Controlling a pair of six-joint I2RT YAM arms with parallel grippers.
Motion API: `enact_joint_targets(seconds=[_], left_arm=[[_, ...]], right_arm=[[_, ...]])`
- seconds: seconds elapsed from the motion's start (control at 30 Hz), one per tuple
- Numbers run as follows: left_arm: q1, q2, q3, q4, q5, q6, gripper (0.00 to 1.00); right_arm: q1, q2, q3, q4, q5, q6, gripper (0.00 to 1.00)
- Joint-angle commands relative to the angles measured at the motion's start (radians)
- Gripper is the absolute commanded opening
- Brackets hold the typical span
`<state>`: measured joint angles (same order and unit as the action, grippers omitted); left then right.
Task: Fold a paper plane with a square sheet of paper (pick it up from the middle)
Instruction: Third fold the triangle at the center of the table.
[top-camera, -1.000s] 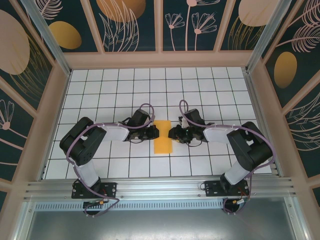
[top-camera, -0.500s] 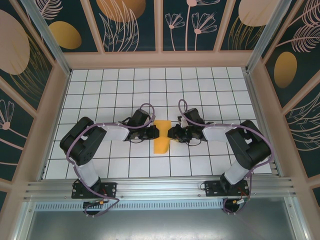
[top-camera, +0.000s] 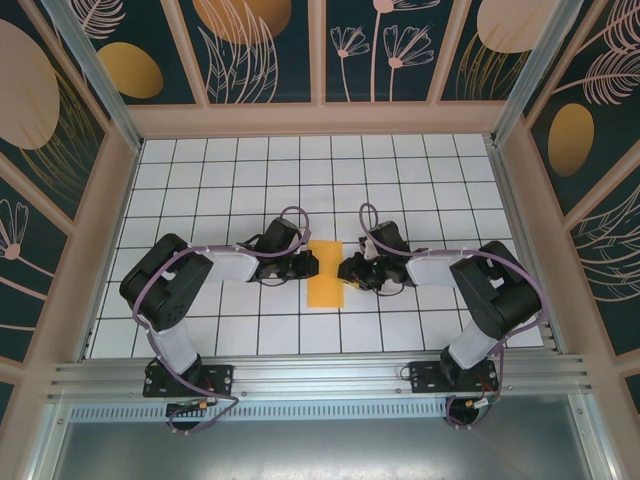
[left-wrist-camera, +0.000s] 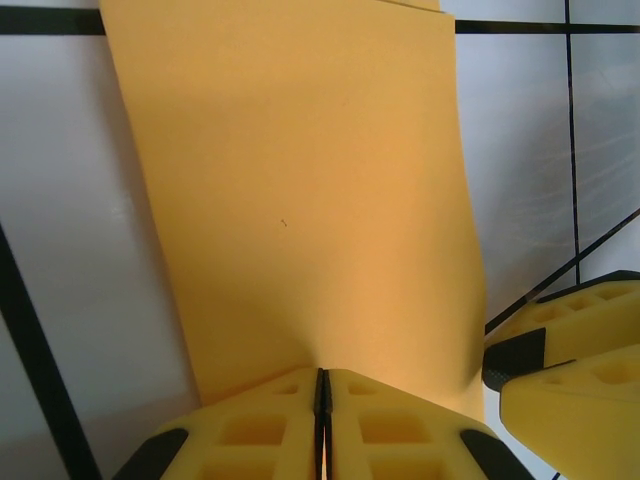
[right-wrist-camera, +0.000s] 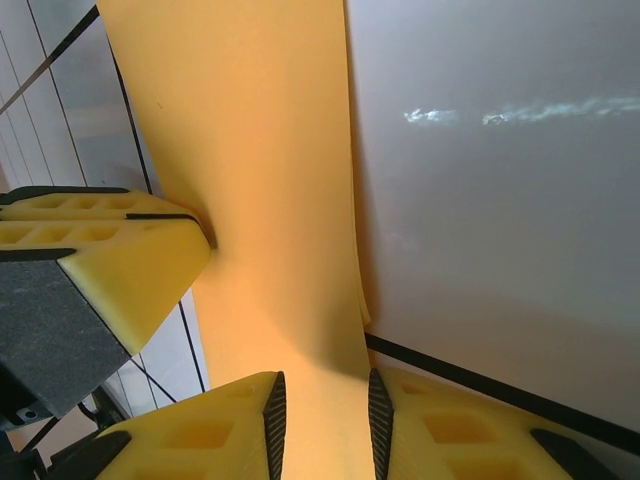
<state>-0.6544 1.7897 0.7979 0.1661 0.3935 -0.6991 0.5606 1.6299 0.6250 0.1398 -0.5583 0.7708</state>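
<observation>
Lying near the middle of the gridded table (top-camera: 200, 190), the square sheet of paper (top-camera: 325, 273) is folded to a narrow strip. It looks light, limp and easily creased, best pinched at its long edges. The left gripper (top-camera: 308, 266) is pressed together on its left edge; the right gripper (top-camera: 347, 270), reaching in low, is partly open at the right edge.

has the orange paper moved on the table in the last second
Yes, slightly. Against the grid lines, the square sheet of paper, folded to a narrow strip, had its near end swung left half a second ago; now it lies straight again between the left gripper and right gripper.
</observation>
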Motion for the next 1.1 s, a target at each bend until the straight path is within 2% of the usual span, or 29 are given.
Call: enact_joint_targets(seconds=[0.0,0.17,0.33,0.73,0.97,1.07], left_arm=[[0.002,0.008,0.012,-0.045,-0.014,0.021,0.12],[0.002,0.000,0.008,-0.043,-0.016,0.018,0.12],[0.002,-0.009,0.005,-0.038,-0.011,0.015,0.13],[0.001,-0.017,0.006,-0.030,0.004,0.012,0.14],[0.001,-0.059,0.006,-0.028,0.001,0.021,0.21],[0.002,-0.133,-0.030,0.006,0.003,0.020,0.30]], right_arm=[[-0.003,-0.043,-0.027,0.000,0.064,0.013,0.33],[0.002,-0.057,-0.021,-0.018,0.097,0.011,0.34],[0.013,-0.027,-0.022,0.037,0.031,0.020,0.33],[0.027,-0.012,-0.023,0.092,-0.009,0.047,0.32],[0.023,-0.008,-0.002,0.059,0.001,0.037,0.20],[0.021,-0.004,0.002,0.048,0.002,0.036,0.14]])
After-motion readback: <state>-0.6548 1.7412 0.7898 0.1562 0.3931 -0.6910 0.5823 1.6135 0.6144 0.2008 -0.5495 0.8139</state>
